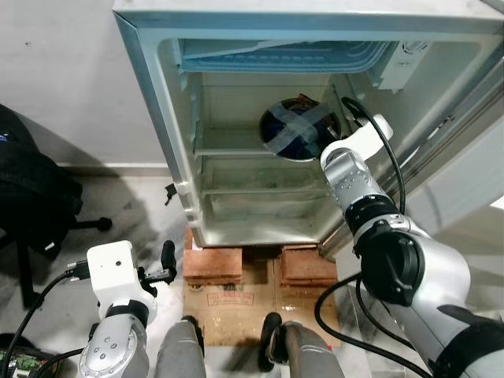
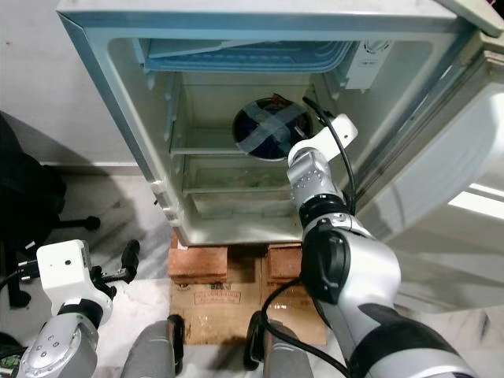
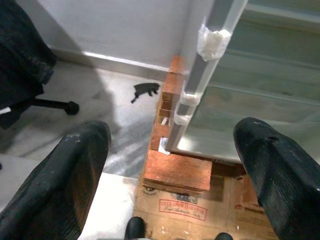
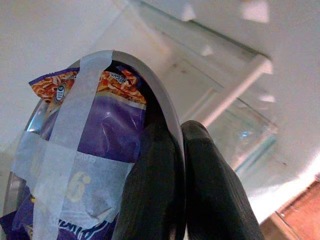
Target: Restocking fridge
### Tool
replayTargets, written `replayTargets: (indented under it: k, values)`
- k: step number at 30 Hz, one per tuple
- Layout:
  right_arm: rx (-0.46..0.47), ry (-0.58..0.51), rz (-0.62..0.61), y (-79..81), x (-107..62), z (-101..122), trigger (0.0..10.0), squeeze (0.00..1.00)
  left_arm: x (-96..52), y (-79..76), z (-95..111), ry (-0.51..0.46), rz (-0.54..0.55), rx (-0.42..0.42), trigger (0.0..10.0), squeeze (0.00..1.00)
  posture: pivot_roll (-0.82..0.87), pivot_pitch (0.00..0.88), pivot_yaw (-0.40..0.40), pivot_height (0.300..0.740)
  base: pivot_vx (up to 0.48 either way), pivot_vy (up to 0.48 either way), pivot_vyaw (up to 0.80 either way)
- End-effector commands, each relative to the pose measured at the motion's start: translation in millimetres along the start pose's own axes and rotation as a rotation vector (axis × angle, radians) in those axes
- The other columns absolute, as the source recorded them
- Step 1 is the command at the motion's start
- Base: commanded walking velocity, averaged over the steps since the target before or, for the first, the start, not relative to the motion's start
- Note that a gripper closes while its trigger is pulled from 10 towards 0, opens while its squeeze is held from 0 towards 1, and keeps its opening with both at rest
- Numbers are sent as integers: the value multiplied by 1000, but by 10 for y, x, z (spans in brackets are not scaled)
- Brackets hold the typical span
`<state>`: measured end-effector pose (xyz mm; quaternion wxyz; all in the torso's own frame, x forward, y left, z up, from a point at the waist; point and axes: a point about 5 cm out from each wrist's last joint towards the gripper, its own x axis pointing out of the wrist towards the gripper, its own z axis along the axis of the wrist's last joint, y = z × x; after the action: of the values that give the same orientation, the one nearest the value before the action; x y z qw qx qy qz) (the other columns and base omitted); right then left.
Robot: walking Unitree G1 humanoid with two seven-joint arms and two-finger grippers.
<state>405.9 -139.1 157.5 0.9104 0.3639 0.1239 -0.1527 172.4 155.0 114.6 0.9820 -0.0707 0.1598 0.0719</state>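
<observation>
A metal bowl (image 1: 298,130) with a purple snack packet taped into it under crossed white tape stands tilted on its edge inside the open fridge (image 1: 157,94), at the level of the upper shelf (image 1: 232,150). My right arm reaches into the fridge. In the right wrist view my right gripper (image 4: 180,131) is shut on the bowl's rim (image 4: 160,95), one black finger on each side. Whether the bowl rests on the shelf I cannot tell. My left gripper (image 3: 172,134) hangs low in front of the fridge's left corner, open with nothing between its fingers (image 1: 167,260).
The fridge stands on red bricks (image 1: 213,264) over a flattened cardboard box (image 1: 236,303). Its door (image 1: 465,150) is swung open on the right. A black office chair (image 1: 31,201) stands on the floor at the left. The lower shelves look bare.
</observation>
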Motion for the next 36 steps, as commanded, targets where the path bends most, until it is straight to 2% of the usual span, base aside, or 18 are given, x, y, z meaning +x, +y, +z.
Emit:
replayTargets:
  k: [1,11,17,18,19,20,21,36]
  values:
    - [12,-13,-32,28,-2,37,10000,0,-53,-25,4,7,14,-20,10000,0,299,282,-70,740,0,0,0]
    - [82,-15,-174,21,-18,51,10000,0,-85,-26,-21,29,34,-38,10000,0,312,280,-82,740,0,0,0]
    - [132,-4,-164,87,-38,-9,10000,0,-112,-36,-37,37,44,-44,10000,0,321,277,-88,740,0,0,0]
    - [170,1,-141,124,-44,-24,10000,0,-116,-41,-40,38,44,-46,10000,0,323,274,-90,740,0,0,0]
    - [188,4,-127,143,-47,-29,10000,157,-117,-45,-42,39,45,-47,10000,0,325,273,-91,740,0,0,0]
    - [193,6,-120,158,-50,-38,10000,843,-114,-47,-42,38,45,-48,10000,0,325,273,-91,740,0,0,0]
    - [186,9,-121,170,-55,-52,10000,1000,-111,-49,-42,38,45,-48,10000,0,325,273,-93,740,0,0,0]
    - [201,17,-87,242,-71,-83,10000,1000,-113,-42,-51,41,66,-60,10000,0,330,282,-100,740,0,0,0]
